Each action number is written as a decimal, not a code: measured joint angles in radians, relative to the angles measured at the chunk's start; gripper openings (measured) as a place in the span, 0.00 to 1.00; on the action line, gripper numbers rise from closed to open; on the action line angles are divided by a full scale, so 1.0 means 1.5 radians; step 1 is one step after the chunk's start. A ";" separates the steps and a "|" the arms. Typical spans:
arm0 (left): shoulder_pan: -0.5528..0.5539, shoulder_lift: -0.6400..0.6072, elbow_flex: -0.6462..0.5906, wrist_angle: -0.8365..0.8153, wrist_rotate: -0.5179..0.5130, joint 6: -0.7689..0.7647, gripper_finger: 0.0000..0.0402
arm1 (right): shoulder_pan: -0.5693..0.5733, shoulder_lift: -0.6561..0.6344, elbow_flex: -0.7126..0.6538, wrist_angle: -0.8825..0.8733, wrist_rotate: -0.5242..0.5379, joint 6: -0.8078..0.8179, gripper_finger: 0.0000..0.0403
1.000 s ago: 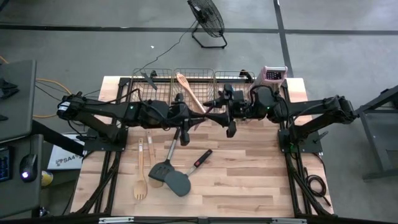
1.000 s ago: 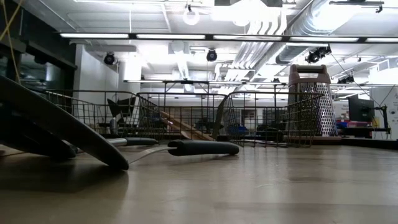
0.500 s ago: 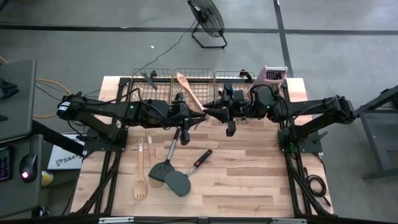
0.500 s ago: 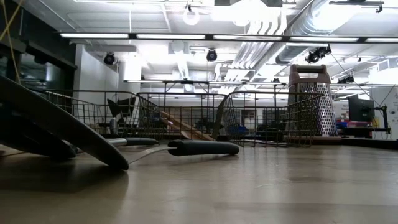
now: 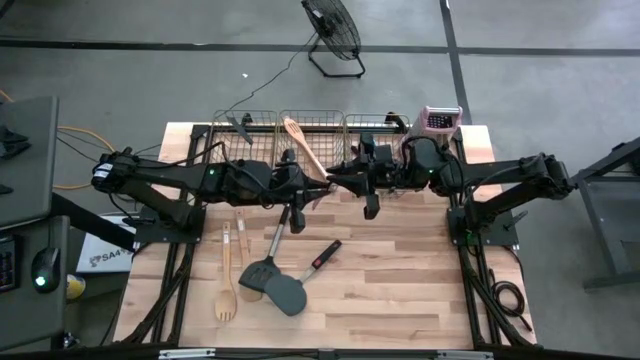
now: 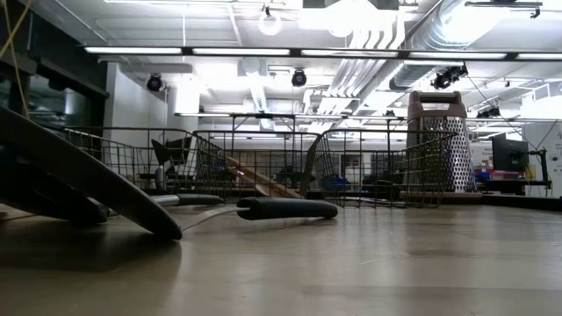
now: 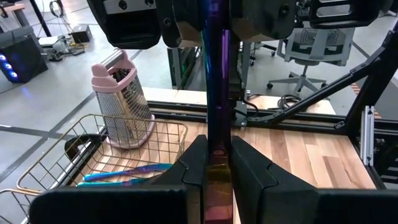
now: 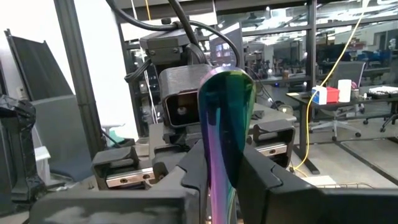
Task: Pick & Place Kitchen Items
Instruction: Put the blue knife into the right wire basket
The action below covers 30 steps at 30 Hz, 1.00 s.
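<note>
A slim iridescent purple-teal utensil (image 7: 215, 93) is held in the air between both grippers, in front of the wire baskets. My left gripper (image 5: 318, 186) comes from the table's left and is shut on it. My right gripper (image 5: 342, 180) comes from the right and is shut on it too. In the right wrist view the utensil's broad rounded end (image 8: 227, 93) stands past my right fingers. On the table lie dark grey spatulas (image 5: 272, 282), a wooden fork (image 5: 226, 292) and a black-handled tool (image 5: 322, 258). My left gripper pinches the utensil's slim shaft (image 7: 216, 163) between its two fingers, coming level from the table's left, across the upright utensil. The utensil is lifted clear of the table. My right gripper pinches the utensil (image 8: 222, 177) between its two fingers (image 8: 193, 168), below the broad rounded end, coming level from the table's right. The fingers lie across the utensil, which runs down to the left gripper.
Three wire baskets (image 5: 312, 122) stand along the far edge; a wooden spoon (image 5: 303, 145) leans in the middle one, blue and teal pieces (image 7: 124, 174) lie in the right one. The metal grater (image 5: 440, 120) stands at the far right. The table's near right part is bare wood.
</note>
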 joint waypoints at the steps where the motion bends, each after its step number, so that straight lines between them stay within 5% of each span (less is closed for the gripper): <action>1: 0.000 0.000 0.000 -0.001 0.000 0.000 0.10 | 0.000 0.000 0.000 0.000 0.000 0.000 0.12; 14: 0.000 0.000 0.000 -0.003 0.002 0.002 0.10 | 0.000 0.000 0.000 -0.002 -0.001 -0.004 0.12; 21: -0.001 0.000 0.000 -0.004 0.005 0.004 0.27 | 0.000 0.000 0.000 -0.002 -0.003 -0.002 0.12; 30: 0.000 0.000 0.000 -0.015 -0.001 0.003 0.30 | 0.000 0.000 0.000 -0.024 0.017 -0.004 0.12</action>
